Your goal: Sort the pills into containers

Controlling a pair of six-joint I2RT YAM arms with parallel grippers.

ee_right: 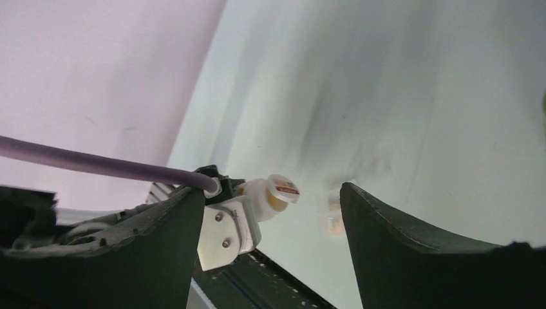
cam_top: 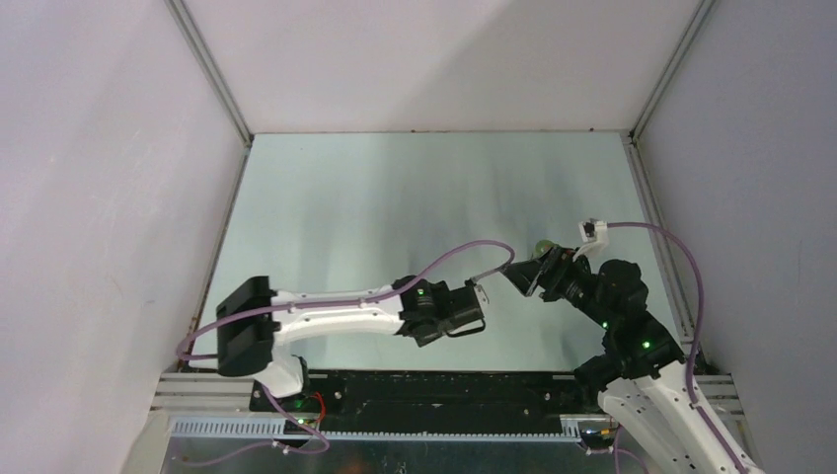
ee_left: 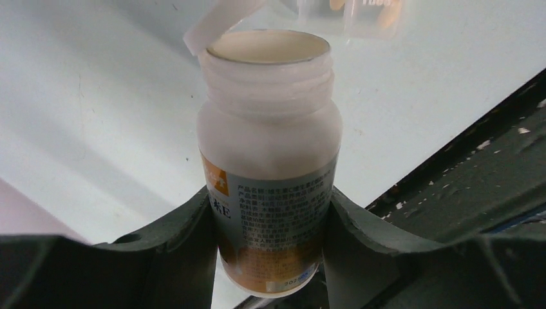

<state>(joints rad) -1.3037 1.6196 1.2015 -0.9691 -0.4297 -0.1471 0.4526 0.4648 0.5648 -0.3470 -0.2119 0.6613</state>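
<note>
Black hands, overhead: left hand (cam_top: pixel 478 294) and right hand (cam_top: pixel 529 273) nearly meet above the counter (cam_top: pixel 395 197).
Bottle, left wrist: left hand pinches the uncapped bottle (ee_left: pixel 269 129) by its body; pill box (ee_left: pixel 364 26) lies just ahead of that hand.
Right wrist: right hand (ee_right: pixel 270 193) spread, empty, facing the bottle.
Risk: a quick tip could scatter the contents past the small compartments.

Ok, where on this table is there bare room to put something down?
The far half of the pale table, up to the back wall, is bare, as is the strip along the left wall. It is crowded right of centre: the left pincer holds an open white plastic bottle near the small translucent pill box, facing the open right pincer.
</note>
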